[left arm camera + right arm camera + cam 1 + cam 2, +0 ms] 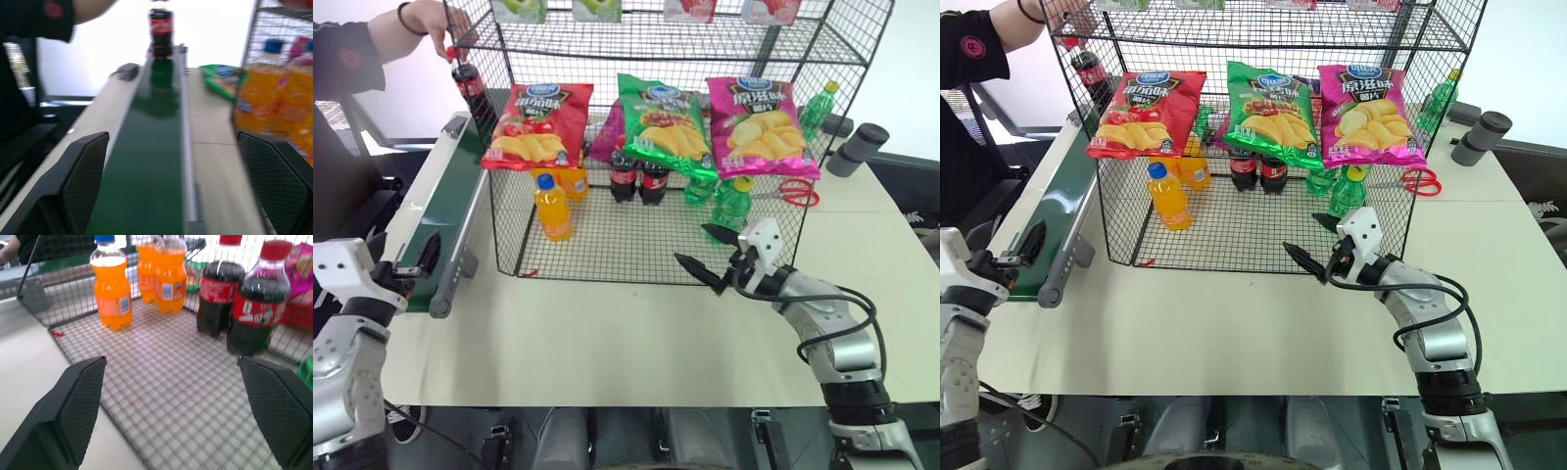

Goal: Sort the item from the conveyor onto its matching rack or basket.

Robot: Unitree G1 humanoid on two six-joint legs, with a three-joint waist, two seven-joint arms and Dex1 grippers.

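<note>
Cola bottle (470,86) upright at the far end of the conveyor (431,211), a person's hand (435,22) pinching its cap. Conveyor runs along the worktop's (636,323) left edge. Rack (656,147) beside it: bottom shelf holds orange soda bottles (553,208), two cola bottles (638,178), green bottles (724,196). Crisp bags (651,122) across its front. Left hand (171,186) open, empty, over the conveyor's near end. Right hand (713,257) open, empty, at the rack's front edge.

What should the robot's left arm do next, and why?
Probably hold the open left gripper by the conveyor and wait: a person's hand is gripping the cola bottle at the belt's far end, well beyond the gripper.
</note>
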